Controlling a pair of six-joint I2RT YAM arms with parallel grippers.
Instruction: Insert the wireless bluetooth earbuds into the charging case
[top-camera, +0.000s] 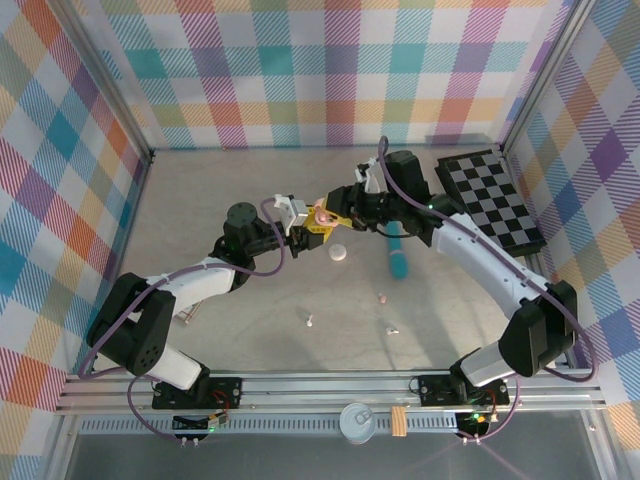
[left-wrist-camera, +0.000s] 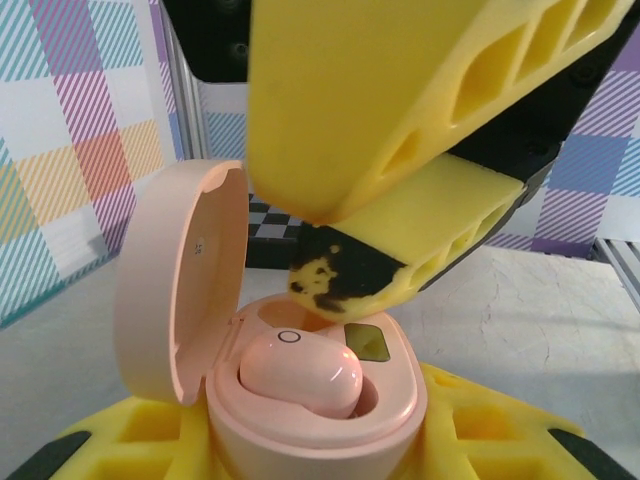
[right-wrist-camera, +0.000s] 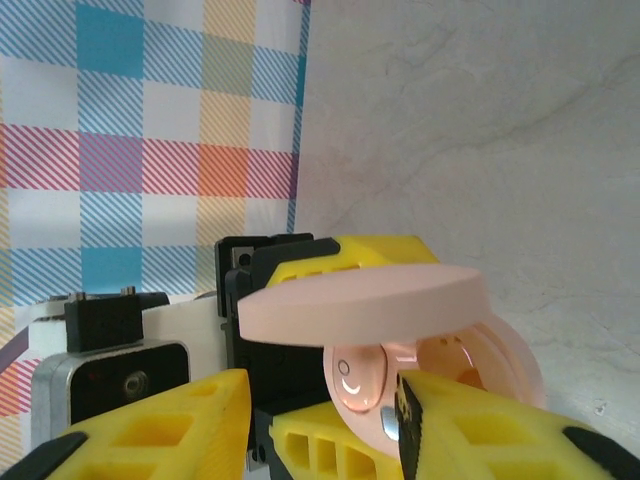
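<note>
While the left gripper (top-camera: 312, 227) pinches the base of the pale pink charging case (left-wrist-camera: 330, 425) between its yellow fingers (left-wrist-camera: 450, 390), the case is held up off the worktop (top-camera: 200, 190). It sits about midway between the left and right edges and somewhat nearer the far edge than the near one. Its lid (left-wrist-camera: 175, 285) stands open on the hinge, and one pink earbud (left-wrist-camera: 300, 375) sits in a well of the base, rounded back upward. Whether the well beside it is filled cannot be told, since the other arm's fingertip partly covers it. The right gripper (left-wrist-camera: 322, 238) hangs just over the open case with its two yellow fingers a little apart and nothing between them. Its lower, black-smudged fingertip (left-wrist-camera: 335, 275) is at the far rim of the base, touching or nearly so. From the right wrist the lid shows edge-on as a flat pink disc above the base, with the seated earbud below it. On the worktop a pale oval object (top-camera: 338, 253) lies near the middle, on the near-edge side of the held case. A teal stick (top-camera: 398, 258) lies to its right, running roughly from far edge toward near edge. A loose pink earbud (top-camera: 381, 298) lies closer to the near edge. Closer still to that edge, a white earbud (top-camera: 308, 320) and a second white earbud (top-camera: 392, 330) lie well apart. A checkered board (top-camera: 495, 195) occupies the far right corner.
</note>
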